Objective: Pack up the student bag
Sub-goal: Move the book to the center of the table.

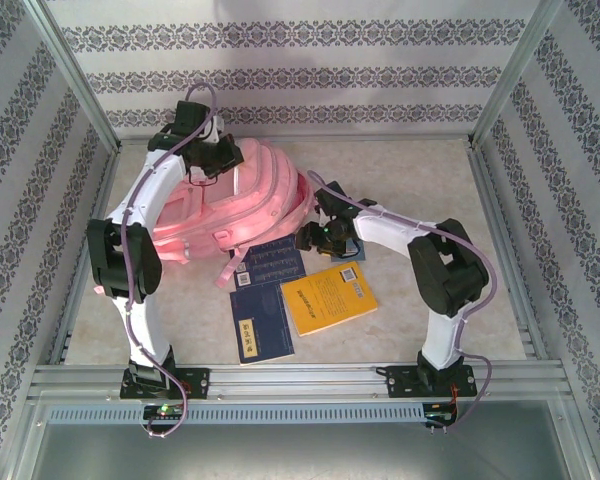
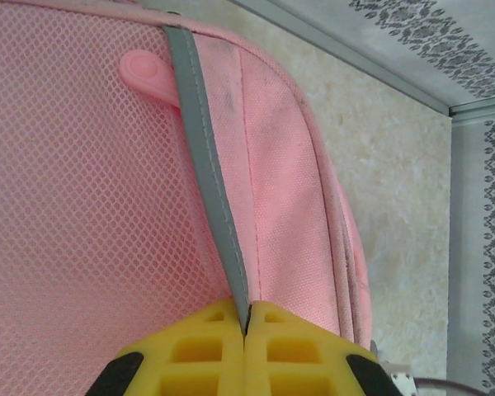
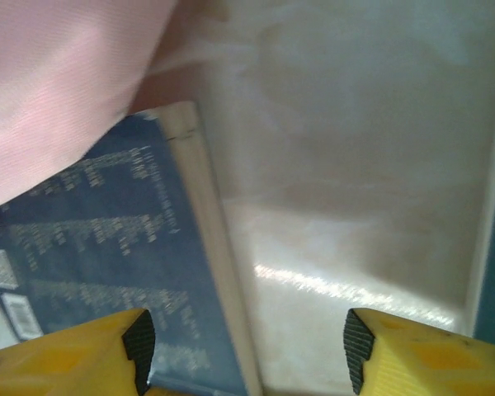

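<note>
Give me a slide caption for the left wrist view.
Left gripper pinches the grey trim strip of the pink student bag.

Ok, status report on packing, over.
Left gripper shut on grey trim strip of student bag. Right gripper open over blue book at bag's edge. Second blue book, yellow book on table.

So the student bag sits back-left on the bench. First book is right at its front edge, second book in front of that, third book just right of both.
</note>
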`<action>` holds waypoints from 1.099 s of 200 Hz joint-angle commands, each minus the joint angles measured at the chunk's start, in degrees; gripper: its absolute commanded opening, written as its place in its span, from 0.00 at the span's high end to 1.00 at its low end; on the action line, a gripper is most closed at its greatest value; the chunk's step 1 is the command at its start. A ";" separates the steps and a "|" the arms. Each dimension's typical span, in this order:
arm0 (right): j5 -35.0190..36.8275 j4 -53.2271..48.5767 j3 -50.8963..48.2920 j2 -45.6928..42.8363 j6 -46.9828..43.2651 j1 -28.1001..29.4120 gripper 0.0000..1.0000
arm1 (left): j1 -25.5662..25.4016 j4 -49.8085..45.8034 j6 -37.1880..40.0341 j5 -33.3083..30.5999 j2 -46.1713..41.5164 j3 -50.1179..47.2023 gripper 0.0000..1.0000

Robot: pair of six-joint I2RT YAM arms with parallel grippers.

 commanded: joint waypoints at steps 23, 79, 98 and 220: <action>13.63 -6.04 0.57 0.47 -0.98 -1.01 0.39 | 0.02 0.18 1.80 1.59 0.19 0.24 1.00; 20.84 -6.17 -7.36 -6.79 -2.40 -6.56 0.39 | -2.51 -4.84 4.90 -1.41 2.57 5.71 1.00; 20.13 -5.68 -9.07 -10.61 -3.57 -8.07 0.38 | -3.78 -6.99 5.96 -2.82 3.51 8.43 1.00; -6.33 18.17 -23.49 -21.96 16.76 -28.47 0.36 | -22.42 -15.98 9.99 -6.00 21.75 34.51 0.45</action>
